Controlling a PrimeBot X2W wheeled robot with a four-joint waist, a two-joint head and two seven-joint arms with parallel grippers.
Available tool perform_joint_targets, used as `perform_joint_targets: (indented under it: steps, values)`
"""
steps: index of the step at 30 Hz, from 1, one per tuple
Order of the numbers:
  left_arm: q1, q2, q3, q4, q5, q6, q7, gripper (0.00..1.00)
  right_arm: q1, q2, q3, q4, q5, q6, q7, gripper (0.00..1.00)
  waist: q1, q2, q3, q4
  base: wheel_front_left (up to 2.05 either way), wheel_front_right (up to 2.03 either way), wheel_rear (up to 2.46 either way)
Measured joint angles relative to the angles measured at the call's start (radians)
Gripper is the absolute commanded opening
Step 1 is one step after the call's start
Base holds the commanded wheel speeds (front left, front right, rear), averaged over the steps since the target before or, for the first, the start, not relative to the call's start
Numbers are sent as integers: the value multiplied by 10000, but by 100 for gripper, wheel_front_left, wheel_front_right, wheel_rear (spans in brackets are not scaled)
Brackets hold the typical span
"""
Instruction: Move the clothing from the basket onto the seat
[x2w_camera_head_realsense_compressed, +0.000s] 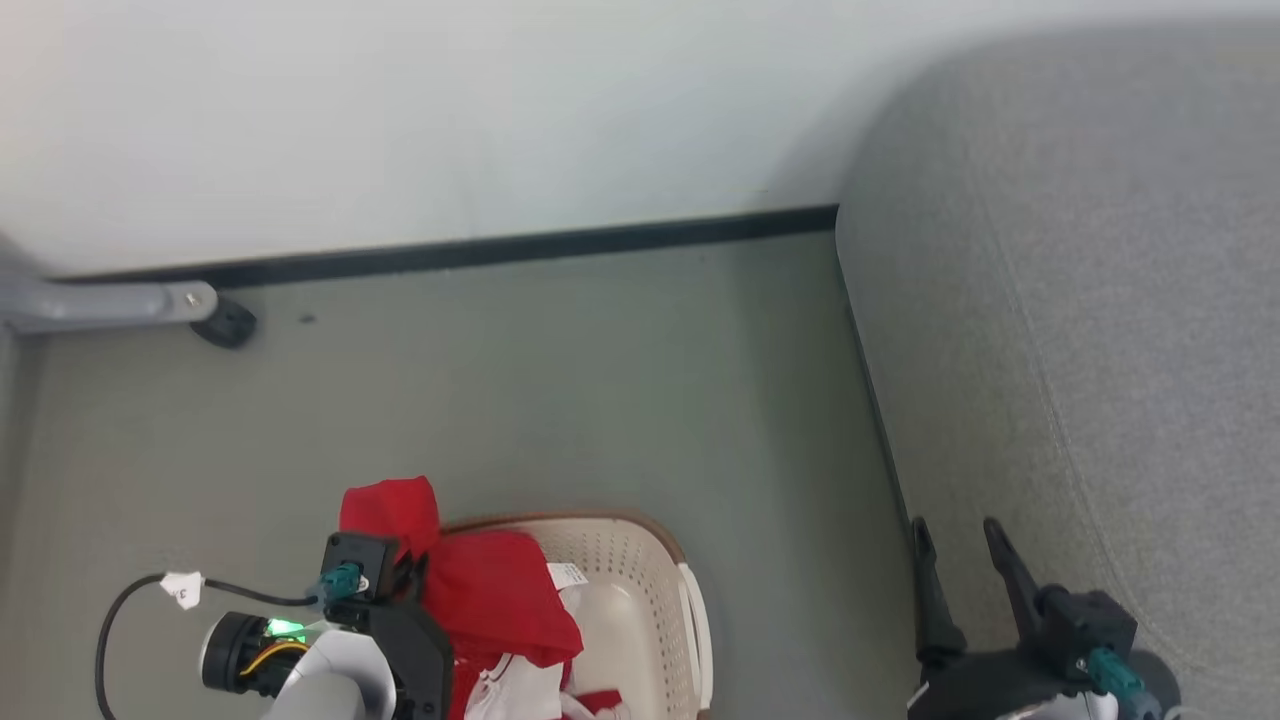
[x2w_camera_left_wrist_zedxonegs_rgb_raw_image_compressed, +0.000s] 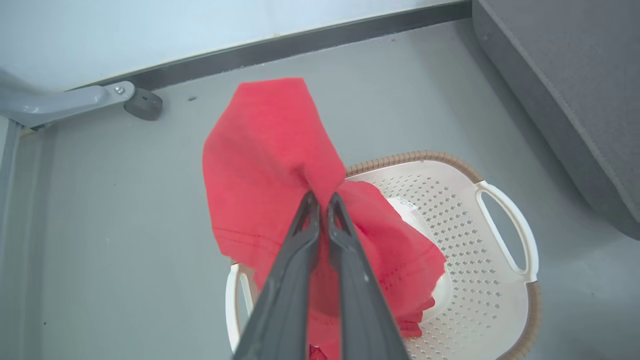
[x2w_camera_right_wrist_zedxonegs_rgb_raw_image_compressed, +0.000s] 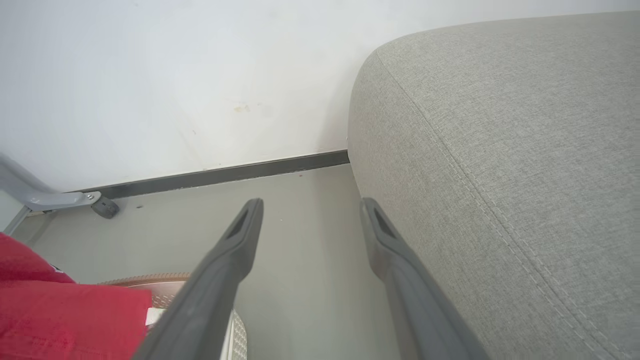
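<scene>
While my left gripper (x2w_camera_left_wrist_zedxonegs_rgb_raw_image_compressed: 320, 197) is pinched tight on a fold of the red clothing (x2w_camera_left_wrist_zedxonegs_rgb_raw_image_compressed: 260, 165), which hangs bunched over the cream basket (x2w_camera_left_wrist_zedxonegs_rgb_raw_image_compressed: 465, 260) on the floor (x2w_camera_left_wrist_zedxonegs_rgb_raw_image_compressed: 125, 225), my right gripper (x2w_camera_right_wrist_zedxonegs_rgb_raw_image_compressed: 311, 206) stands wide open and empty just beside the grey seat (x2w_camera_right_wrist_zedxonegs_rgb_raw_image_compressed: 500, 150).

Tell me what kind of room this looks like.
Probably a living room: a grey upholstered seat, a laundry basket holding red clothing on the floor, a white wall with dark skirting.
</scene>
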Motion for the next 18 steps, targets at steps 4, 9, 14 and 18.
perform_joint_targets:
  steps: [4,9,14,18]
  values:
    - [267,-27,-46,-207,-4,-77,-291,0,401,0,-19,119,0,50,0,100,-1,-1,-611,123,0,0,0]
    - [683,-71,-213,-662,-6,-86,-453,0,935,2,-98,144,0,77,0,100,-1,-1,-1368,251,0,0,0]
    - [950,-125,-330,-1369,-6,-88,-502,0,1446,-8,-184,44,0,81,0,100,0,-1,-2024,378,0,0,0]
    - [1083,-125,-359,-2056,-6,-161,-504,0,1608,-10,-213,-125,-4,123,0,100,0,-1,-2411,496,0,0,0]
